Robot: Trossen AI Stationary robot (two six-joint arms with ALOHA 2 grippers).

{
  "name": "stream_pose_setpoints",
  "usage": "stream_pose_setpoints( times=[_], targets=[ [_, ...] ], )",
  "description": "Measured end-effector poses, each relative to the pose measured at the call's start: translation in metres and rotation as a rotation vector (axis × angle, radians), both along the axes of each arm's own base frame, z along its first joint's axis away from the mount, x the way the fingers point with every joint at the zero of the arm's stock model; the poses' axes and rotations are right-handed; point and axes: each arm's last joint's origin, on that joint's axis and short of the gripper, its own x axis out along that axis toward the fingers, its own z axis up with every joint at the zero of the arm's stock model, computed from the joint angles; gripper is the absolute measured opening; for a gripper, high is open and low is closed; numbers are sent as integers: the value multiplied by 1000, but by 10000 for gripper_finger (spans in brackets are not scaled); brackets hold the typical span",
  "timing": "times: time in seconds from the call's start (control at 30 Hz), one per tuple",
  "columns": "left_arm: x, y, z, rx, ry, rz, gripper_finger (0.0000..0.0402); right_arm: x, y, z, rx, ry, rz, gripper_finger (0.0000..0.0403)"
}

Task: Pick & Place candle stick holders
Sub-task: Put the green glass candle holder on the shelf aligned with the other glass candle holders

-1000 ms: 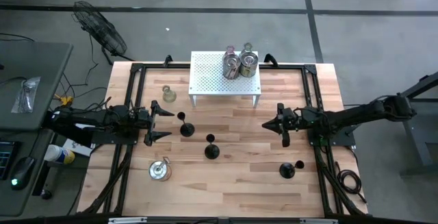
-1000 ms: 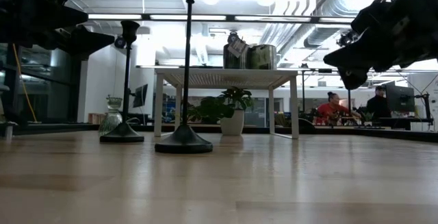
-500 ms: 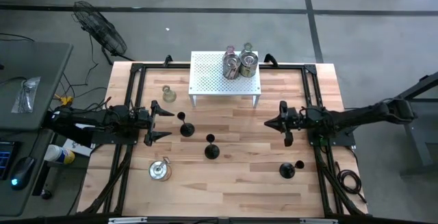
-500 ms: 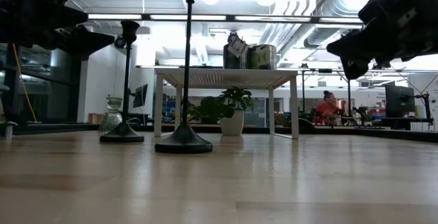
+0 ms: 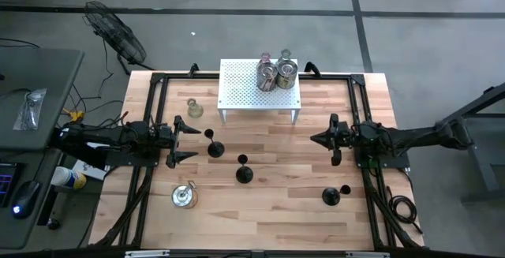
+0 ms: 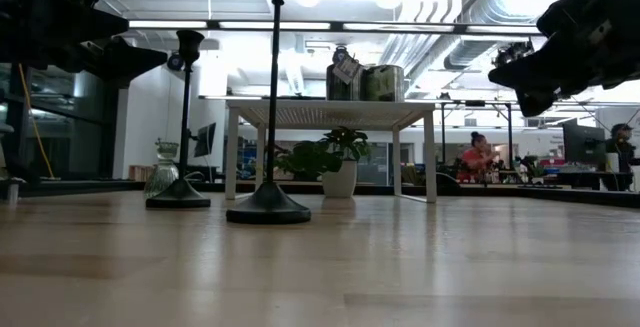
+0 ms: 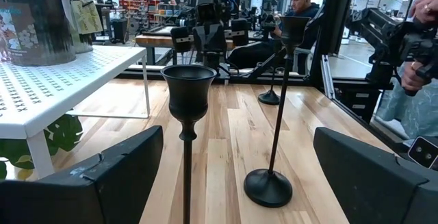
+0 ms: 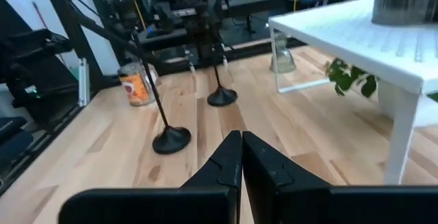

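High view is showing the nearest black holder [image 5: 214, 146] standing upright just off the left gripper [image 5: 181, 142], at about its 3 o'clock, with those fingers spreading wide and holding nothing. A second black holder [image 5: 244, 171] is standing at 4 o'clock from the first, near it. To my eye the step is closing on that first stem: it is wanting a straight, level approach, fingers either side of the thin stem, low enough not to tip it. Right gripper [image 5: 325, 140] is waiting at the table's [image 5: 276, 211] 3 o'clock side, fingers pressing together, empty.
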Motion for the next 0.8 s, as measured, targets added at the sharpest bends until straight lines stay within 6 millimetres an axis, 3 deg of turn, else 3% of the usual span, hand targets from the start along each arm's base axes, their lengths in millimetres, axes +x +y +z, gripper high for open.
stream_pose_setpoints(
  times=[0.8],
  targets=[
    [0, 0, 0, 0, 0, 0, 372, -1, 0, -2, 1, 12, 6, 4]
  ],
)
